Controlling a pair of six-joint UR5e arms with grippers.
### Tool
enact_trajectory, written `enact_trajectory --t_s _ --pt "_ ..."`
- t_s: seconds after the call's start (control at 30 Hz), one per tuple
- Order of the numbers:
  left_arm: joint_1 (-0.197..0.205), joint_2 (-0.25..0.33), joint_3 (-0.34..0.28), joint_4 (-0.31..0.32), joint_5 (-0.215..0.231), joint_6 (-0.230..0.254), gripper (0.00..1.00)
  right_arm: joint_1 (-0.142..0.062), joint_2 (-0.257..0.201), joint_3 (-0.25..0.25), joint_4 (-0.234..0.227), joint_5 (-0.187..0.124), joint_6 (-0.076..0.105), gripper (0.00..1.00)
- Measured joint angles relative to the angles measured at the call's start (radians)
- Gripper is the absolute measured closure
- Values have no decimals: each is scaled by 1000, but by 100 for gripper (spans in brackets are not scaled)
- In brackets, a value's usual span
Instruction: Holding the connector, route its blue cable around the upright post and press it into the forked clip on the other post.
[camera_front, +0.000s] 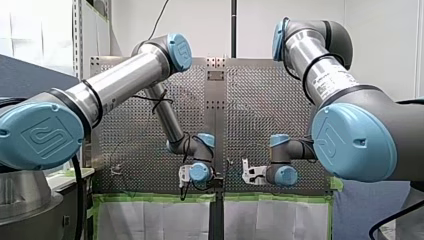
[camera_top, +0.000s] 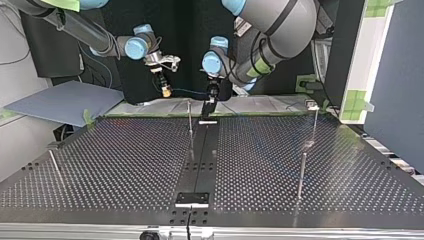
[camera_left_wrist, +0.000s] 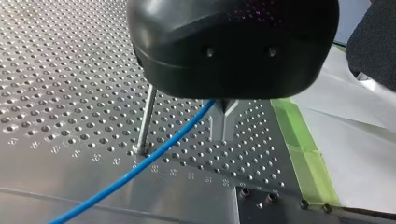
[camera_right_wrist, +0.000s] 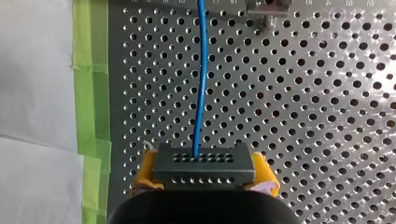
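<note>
A dark flat connector (camera_right_wrist: 203, 169) sits between the yellow pads (camera_right_wrist: 145, 173) of my right gripper (camera_right_wrist: 204, 158), which is shut on it. The blue cable (camera_right_wrist: 201, 84) leaves the connector and runs straight ahead. In the top view my right gripper (camera_top: 165, 91) hangs at the table's far edge, and the cable (camera_top: 189, 92) spans across to my black left gripper (camera_top: 206, 115). My left gripper (camera_left_wrist: 224, 136) has its metal fingers together, with the cable (camera_left_wrist: 140, 168) passing between them near their base. A thin upright post (camera_left_wrist: 146, 116) stands just beside it.
The perforated table (camera_top: 125, 165) carries more thin posts: one near the middle (camera_top: 190, 117), two at the top view's right (camera_top: 301, 175), the farther with a small fitting on top (camera_top: 313, 106), and one at its left (camera_top: 56, 167). Green tape (camera_left_wrist: 303, 154) and white sheeting border the edge.
</note>
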Motion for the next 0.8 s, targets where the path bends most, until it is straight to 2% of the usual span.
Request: enact_trajectory --t_s 0.27,0.4,0.8 --pt "-15 25 0 1 -20 5 100 -9 0 -13 5 0 5 100" --pt "-20 38 0 1 -22 5 100 -20 0 -14 5 1 7 100" --pt "-22 40 0 14 -19 35 100 -73 0 -43 16 5 15 100"
